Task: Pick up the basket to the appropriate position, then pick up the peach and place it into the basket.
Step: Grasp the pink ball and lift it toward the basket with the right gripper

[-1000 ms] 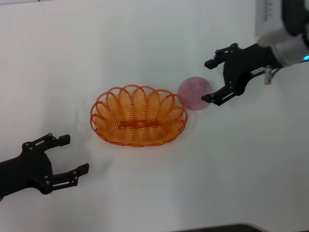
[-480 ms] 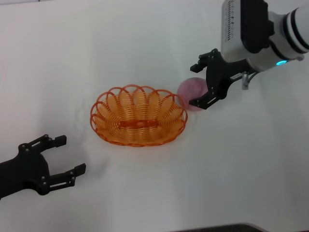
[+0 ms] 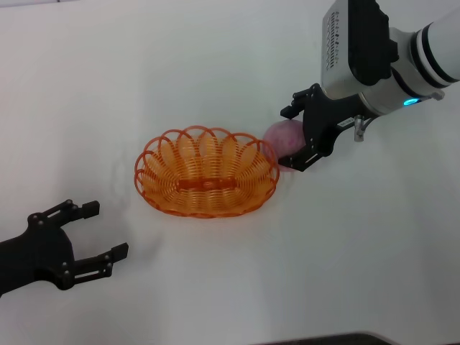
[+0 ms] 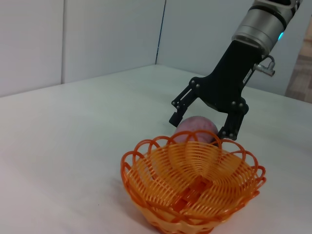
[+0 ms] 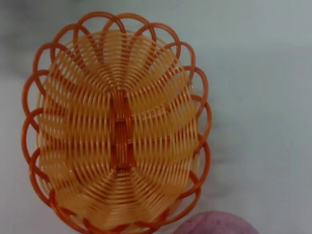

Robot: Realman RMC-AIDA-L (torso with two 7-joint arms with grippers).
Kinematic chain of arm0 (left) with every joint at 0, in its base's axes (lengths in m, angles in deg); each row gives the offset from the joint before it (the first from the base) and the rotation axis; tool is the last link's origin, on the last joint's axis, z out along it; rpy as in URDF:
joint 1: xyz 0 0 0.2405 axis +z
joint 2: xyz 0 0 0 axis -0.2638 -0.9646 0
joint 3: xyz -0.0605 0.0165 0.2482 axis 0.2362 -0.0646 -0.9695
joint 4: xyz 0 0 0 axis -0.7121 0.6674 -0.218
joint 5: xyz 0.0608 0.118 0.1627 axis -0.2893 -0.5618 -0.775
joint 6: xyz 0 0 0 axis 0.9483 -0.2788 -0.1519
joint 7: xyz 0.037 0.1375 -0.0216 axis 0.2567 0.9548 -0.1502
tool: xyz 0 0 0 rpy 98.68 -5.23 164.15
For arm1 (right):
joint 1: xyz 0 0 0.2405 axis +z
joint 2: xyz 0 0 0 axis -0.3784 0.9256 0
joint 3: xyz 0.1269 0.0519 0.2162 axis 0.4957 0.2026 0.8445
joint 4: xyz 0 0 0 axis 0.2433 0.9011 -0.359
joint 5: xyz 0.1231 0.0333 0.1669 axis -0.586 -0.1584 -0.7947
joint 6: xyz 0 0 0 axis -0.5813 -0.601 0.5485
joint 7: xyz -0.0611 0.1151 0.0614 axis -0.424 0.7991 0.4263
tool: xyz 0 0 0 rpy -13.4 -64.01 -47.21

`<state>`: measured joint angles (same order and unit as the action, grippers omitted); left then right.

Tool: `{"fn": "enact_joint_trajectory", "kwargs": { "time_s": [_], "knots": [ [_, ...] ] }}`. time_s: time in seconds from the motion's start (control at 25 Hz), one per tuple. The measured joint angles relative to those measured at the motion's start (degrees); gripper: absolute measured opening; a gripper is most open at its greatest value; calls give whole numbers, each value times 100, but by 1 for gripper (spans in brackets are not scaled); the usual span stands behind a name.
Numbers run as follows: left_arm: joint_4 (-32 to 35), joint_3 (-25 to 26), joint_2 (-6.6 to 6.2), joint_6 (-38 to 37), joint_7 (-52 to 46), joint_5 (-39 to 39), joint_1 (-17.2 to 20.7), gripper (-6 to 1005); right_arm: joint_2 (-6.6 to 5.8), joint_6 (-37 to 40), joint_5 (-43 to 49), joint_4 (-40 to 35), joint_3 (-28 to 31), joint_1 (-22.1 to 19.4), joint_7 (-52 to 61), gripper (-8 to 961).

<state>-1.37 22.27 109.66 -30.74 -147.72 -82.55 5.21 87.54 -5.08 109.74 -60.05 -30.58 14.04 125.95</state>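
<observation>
The orange wire basket (image 3: 207, 172) sits on the white table, empty. It also shows in the left wrist view (image 4: 192, 187) and the right wrist view (image 5: 117, 131). The dusty pink peach (image 3: 282, 138) rests on the table just right of the basket's rim, also in the left wrist view (image 4: 195, 127) and the right wrist view (image 5: 217, 225). My right gripper (image 3: 293, 136) is open, its black fingers (image 4: 229, 127) straddling the peach from above; contact is not clear. My left gripper (image 3: 93, 231) is open and empty near the table's front left.
The white table (image 3: 215, 65) extends all around the basket. A pale wall (image 4: 97, 34) stands behind the table in the left wrist view.
My right gripper has moved left and down, from beside the peach to straddling it. The left gripper drew back slightly, then stayed. Basket and peach have not moved.
</observation>
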Motion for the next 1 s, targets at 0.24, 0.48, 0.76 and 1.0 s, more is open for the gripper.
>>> {"fn": "enact_joint_trajectory", "kwargs": {
  "time_s": [0.24, 0.48, 0.76, 1.0],
  "knots": [
    [0, 0, 0, -2, 0, 0, 2, 885, 3, 42, -23, -10, 2, 7, 104, 921],
    [0, 0, -3, -2, 0, 0, 5, 885, -11, 82, -14, -28, -9, 22, 176, 809],
    [0, 0, -8, -2, 0, 0, 7, 885, -12, 88, -14, -59, -8, 6, 178, 569],
    [0, 39, -9, -2, 0, 0, 8, 886, -12, 91, -12, -61, 6, 2, 178, 391]
  ]
}}
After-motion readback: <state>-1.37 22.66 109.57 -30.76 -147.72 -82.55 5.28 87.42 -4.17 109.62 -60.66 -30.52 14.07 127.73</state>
